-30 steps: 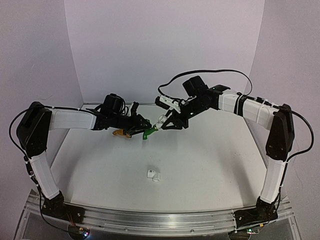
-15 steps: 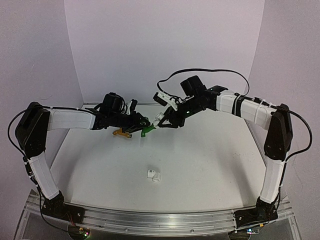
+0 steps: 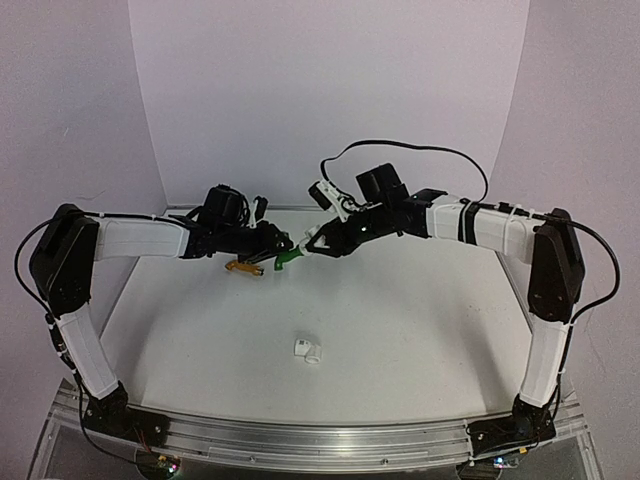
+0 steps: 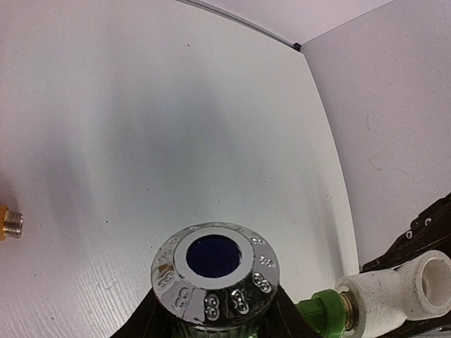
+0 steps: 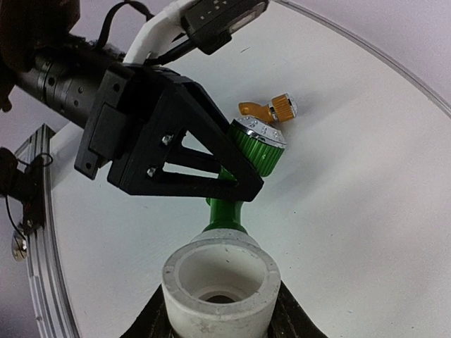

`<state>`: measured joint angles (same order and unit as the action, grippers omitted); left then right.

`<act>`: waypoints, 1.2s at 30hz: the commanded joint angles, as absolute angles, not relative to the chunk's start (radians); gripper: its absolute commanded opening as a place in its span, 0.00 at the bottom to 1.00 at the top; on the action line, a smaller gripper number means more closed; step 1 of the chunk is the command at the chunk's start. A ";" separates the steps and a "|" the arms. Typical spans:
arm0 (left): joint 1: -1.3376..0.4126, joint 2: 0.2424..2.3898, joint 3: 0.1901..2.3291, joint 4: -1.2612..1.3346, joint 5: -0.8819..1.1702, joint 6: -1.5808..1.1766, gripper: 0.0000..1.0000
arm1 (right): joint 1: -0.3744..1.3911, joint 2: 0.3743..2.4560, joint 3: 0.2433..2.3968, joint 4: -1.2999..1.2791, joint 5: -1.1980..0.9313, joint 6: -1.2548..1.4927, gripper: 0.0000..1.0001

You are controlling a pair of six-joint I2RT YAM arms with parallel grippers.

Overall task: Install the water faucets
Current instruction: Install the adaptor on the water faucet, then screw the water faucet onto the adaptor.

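Two robot arms meet above the white table [image 3: 420, 330], toward 12 o'clock from its middle. At their junction the left claw [image 3: 278, 246] is clamped on the body of the green tap [image 3: 288, 258], held off the surface. The right claw [image 3: 318, 243] is clenched around a white pipe fitting [image 5: 220, 285] at the tap's 3 o'clock, with the tap's brass end at the fitting's side opening. The orange tap [image 3: 243, 266] lies on the table at 9 o'clock of the green one. A second white fitting [image 3: 307, 350] sits loose toward 6 o'clock.
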<state>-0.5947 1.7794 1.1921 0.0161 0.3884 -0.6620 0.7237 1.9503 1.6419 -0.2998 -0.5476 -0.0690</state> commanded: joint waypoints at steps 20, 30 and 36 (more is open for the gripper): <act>-0.669 1.714 1.311 0.225 0.427 -0.556 0.00 | 0.769 1.952 1.630 -0.063 -0.359 0.598 0.00; -0.684 1.724 1.322 0.254 0.378 -0.521 0.00 | 0.772 1.966 1.643 -0.068 -0.314 0.810 0.00; -0.690 1.712 1.304 0.286 0.353 -0.506 0.00 | 0.772 1.970 1.656 -0.092 -0.291 0.894 0.00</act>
